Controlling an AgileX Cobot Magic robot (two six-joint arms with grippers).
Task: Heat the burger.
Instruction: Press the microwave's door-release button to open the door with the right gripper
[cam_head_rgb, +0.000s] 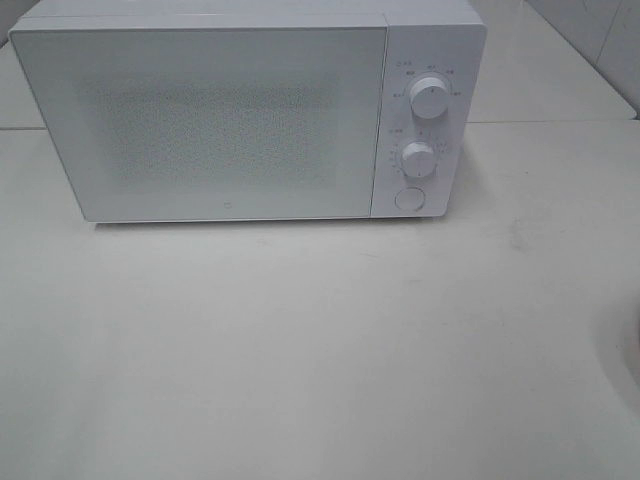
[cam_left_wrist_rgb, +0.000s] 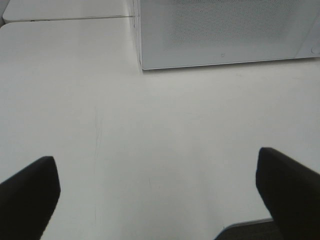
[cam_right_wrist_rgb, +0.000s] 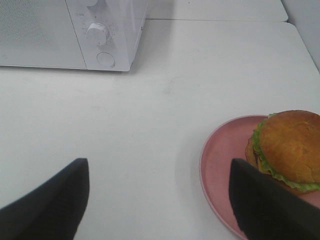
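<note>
Your right gripper hangs spread and empty by the round pink plate holding the small golden-bun, green-lettuce burger, probably lined up for a grab. Your left gripper is spread too, over bare white table. The boxy white microwave sits at 12 o'clock, door shut. The high view crops the burger out around 4 o'clock

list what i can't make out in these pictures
Microwave inside: hidden in every view by its shut white door.
Dial markings: too small to read, overhead view.
Burger and plate: cut off by the right wrist view's edge; outside the overhead view.
Arms: outside the overhead view; wrist views show only fingertips of the left gripper and right gripper.
</note>
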